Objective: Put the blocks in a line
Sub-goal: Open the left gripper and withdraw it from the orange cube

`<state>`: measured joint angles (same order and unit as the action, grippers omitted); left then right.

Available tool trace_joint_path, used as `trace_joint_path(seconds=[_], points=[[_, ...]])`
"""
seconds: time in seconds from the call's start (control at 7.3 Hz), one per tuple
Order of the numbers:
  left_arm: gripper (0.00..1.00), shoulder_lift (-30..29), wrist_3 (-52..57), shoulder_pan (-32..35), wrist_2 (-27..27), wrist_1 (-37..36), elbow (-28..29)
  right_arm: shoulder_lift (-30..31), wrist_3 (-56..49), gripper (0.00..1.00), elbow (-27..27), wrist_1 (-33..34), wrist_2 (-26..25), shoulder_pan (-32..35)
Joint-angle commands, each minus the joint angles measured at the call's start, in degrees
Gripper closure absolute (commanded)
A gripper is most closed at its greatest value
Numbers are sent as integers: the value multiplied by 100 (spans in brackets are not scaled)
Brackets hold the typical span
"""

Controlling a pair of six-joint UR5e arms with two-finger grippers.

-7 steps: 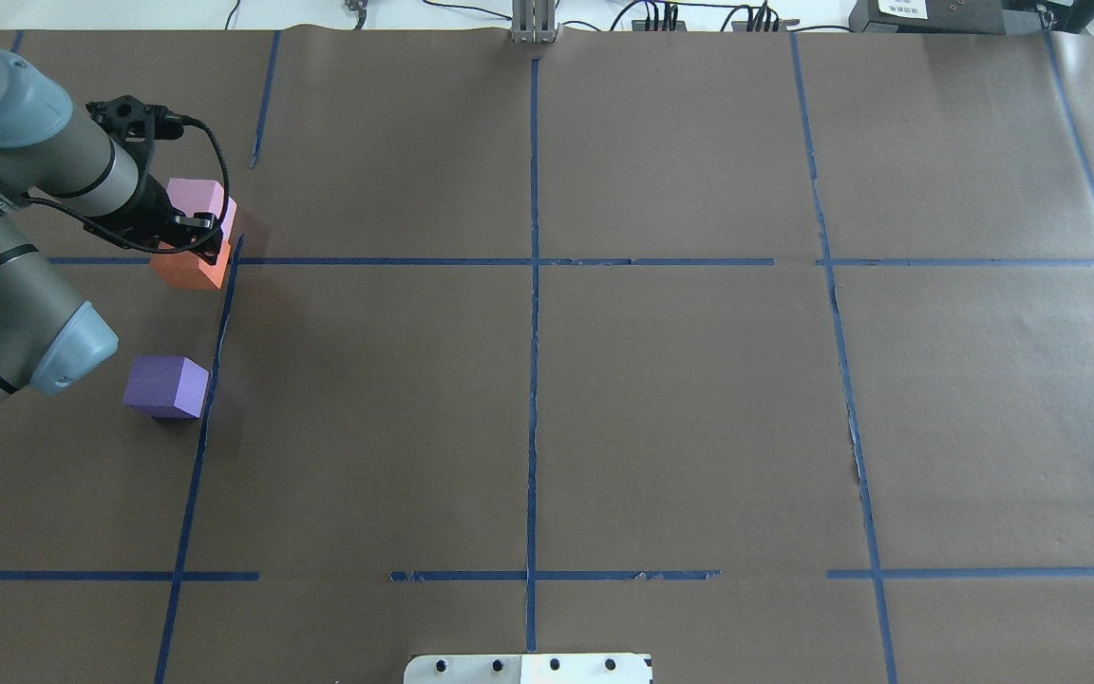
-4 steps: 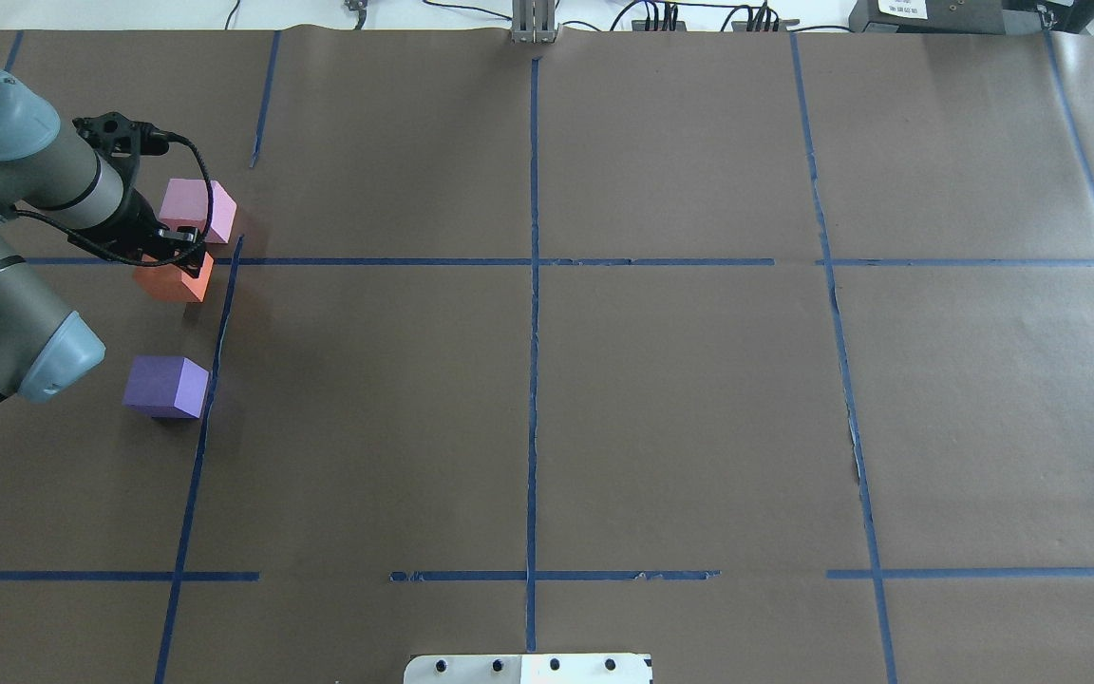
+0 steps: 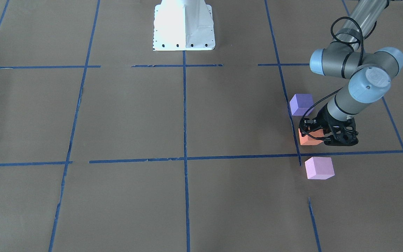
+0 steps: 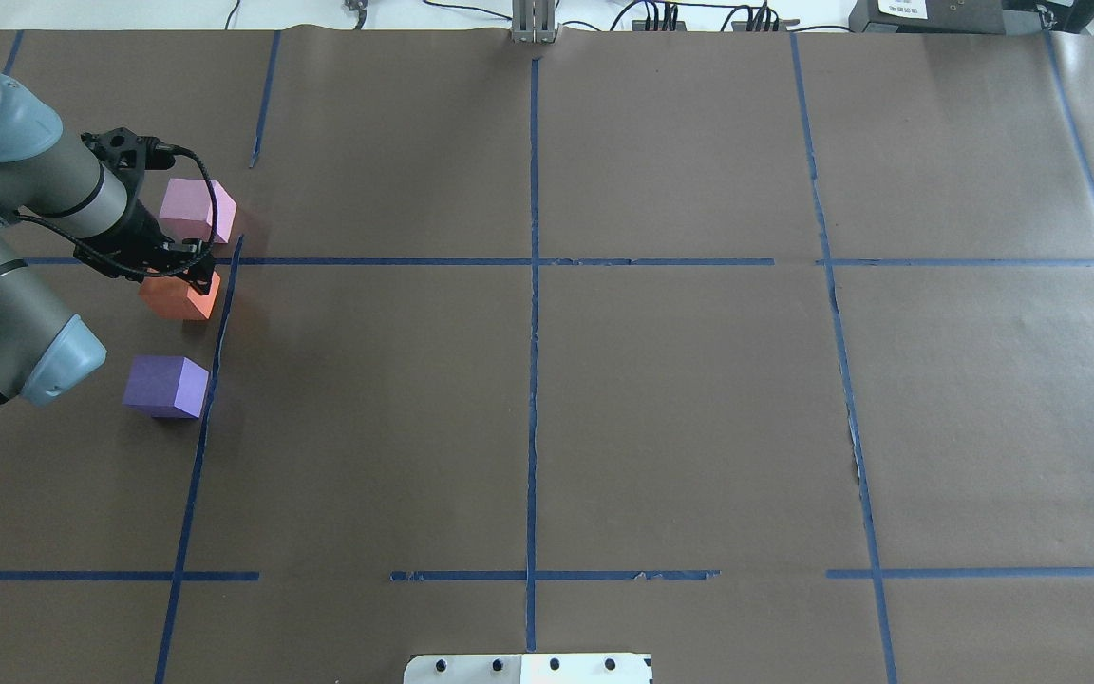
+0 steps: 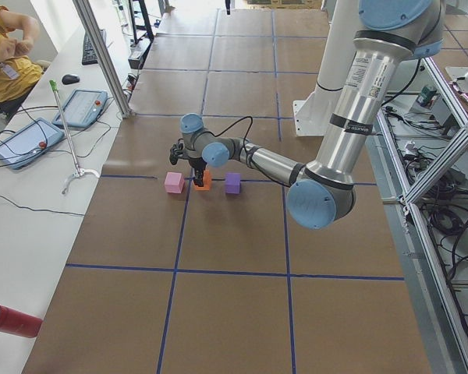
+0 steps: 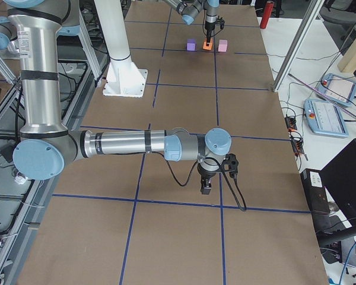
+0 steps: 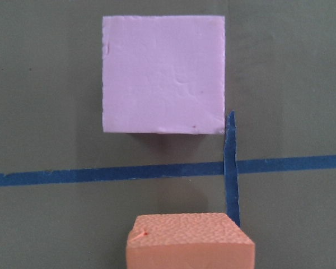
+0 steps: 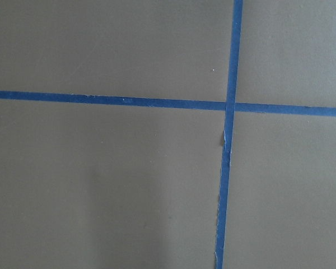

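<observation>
Three blocks lie at the table's left side. The pale pink block [image 4: 196, 209] is farthest from me, the orange block [image 4: 181, 297] is in the middle, and the violet-purple block [image 4: 165, 385] is nearest. My left gripper [image 4: 188, 275] is opening around the orange block [image 3: 308, 139], which is low, at or just above the paper, between the pink block [image 3: 319, 168] and the purple block [image 3: 301, 104]. The left wrist view shows the orange block [image 7: 190, 246] below the pink one [image 7: 163, 73]. My right gripper [image 6: 206, 187] hangs over bare paper; I cannot tell whether it is open or shut.
Blue tape lines [image 4: 533, 285] divide the brown paper into squares. The white base plate [image 3: 184, 24] stands at the robot's edge. A red cylinder [image 5: 12, 321] lies on the side bench, where an operator [image 5: 8, 54] sits with tablets.
My left gripper has carried the orange block from against the pink block toward the robot. It now sits apart from the pink block and closer to the purple one. The other two blocks have not moved.
</observation>
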<state>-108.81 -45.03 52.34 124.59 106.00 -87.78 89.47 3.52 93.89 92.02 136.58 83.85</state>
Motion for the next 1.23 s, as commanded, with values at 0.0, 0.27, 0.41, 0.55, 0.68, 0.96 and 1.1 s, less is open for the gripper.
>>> trace_joint_path(seconds=[0.0, 0.27, 0.41, 0.55, 0.68, 0.96, 1.1], points=[[0, 9, -33, -4, 21, -9, -37, 0, 0, 0, -2, 0, 0, 0], [0, 236, 72, 170, 47, -96, -448, 0, 0, 0, 7, 0, 0, 0], [0, 324, 177, 711, 178, -175, -634, 0, 0, 0, -2, 0, 0, 0], [0, 378, 1040, 1099, 223, -611, -818, 0, 0, 0, -2, 0, 0, 0], [0, 500, 2380, 1677, 223, -1250, -890, 0, 0, 0, 7, 0, 0, 0], [0, 1192, 4475, 2855, 232, -1318, -716, 0, 0, 0, -2, 0, 0, 0], [0, 1526, 5285, 3322, 241, -1275, -558, 0, 0, 0, -2, 0, 0, 0]])
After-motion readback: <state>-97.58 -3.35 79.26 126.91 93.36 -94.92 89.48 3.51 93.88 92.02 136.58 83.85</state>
